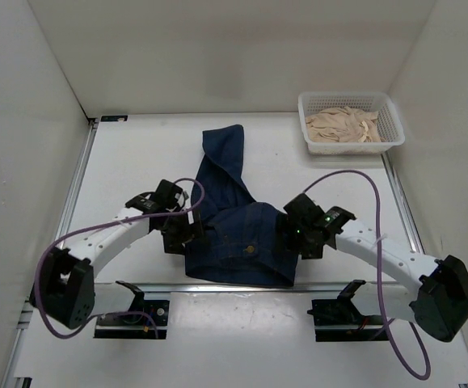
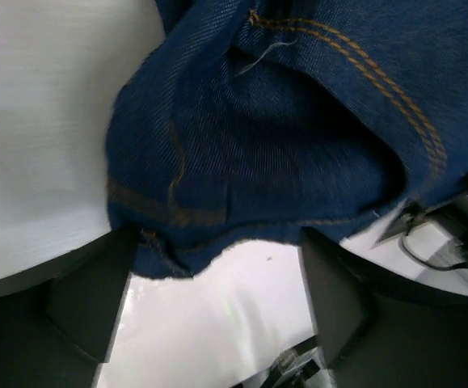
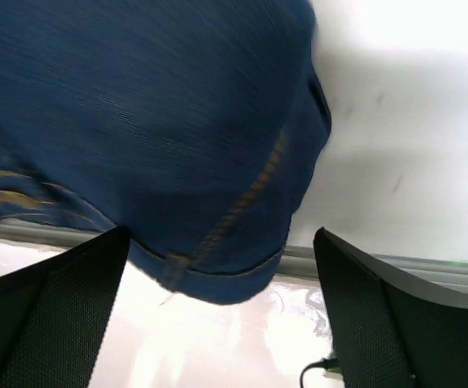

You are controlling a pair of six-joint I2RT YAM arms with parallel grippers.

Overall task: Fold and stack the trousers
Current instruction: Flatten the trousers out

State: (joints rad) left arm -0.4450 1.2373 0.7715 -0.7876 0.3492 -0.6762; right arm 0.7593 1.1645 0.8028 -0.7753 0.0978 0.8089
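The left fingers (image 2: 88, 307) stand wide apart, straddling the left side edge of the dark blue jeans (image 1: 234, 234) without clamping it. A loose lip of denim with tan stitching hangs between them, clear of both pads. To grip well here they should push further onto the cloth before closing. That way they catch every layer at the hem, not only the frayed top one.

The jeans lie at the middle of the white tabletop (image 1: 137, 162). The broad waist part sits at 6 o'clock, close to the near metal rail (image 1: 242, 285). The legs run towards 12 o'clock and look already doubled and somewhat twisted.

The right fingers (image 3: 64, 307) are likewise spread wide. They sit over the right side edge, where a seam and a rolled hem lie between them, and nothing is held. Both sides would best close together and lift evenly, so the fold lands square and does not drag the cloth across the rail.

The tabletop is smooth, and denim should slide on it readily. White walls close the space on three sides. At 2 o'clock a white plastic basket (image 1: 355, 148) with pale beige contents stands well apart from the jeans.
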